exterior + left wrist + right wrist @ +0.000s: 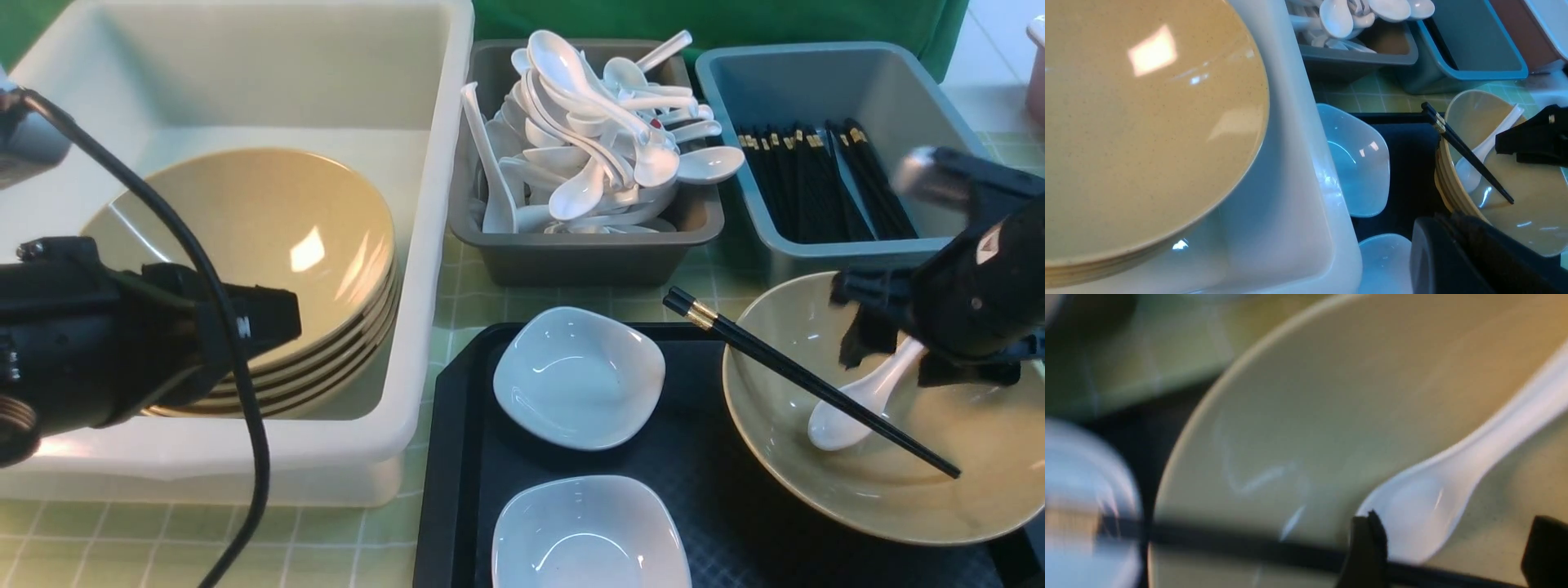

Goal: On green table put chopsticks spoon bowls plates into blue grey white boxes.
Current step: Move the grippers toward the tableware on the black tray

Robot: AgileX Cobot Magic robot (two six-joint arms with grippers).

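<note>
Olive-tan bowl [939, 490] on black tray [718, 506] holds white spoon [857, 400]; chopsticks [808, 384] lie across both. Right gripper [1455, 549] over bowl, jaws wide, empty, flanking spoon's scoop. Left gripper [277, 322] pinched closed, empty, over stacked bowls [269, 245] in white box [408, 392]. Step, likely: spoon pickup. Next: close on spoon without snagging chopsticks, carry to grey box [571, 261].
</note>
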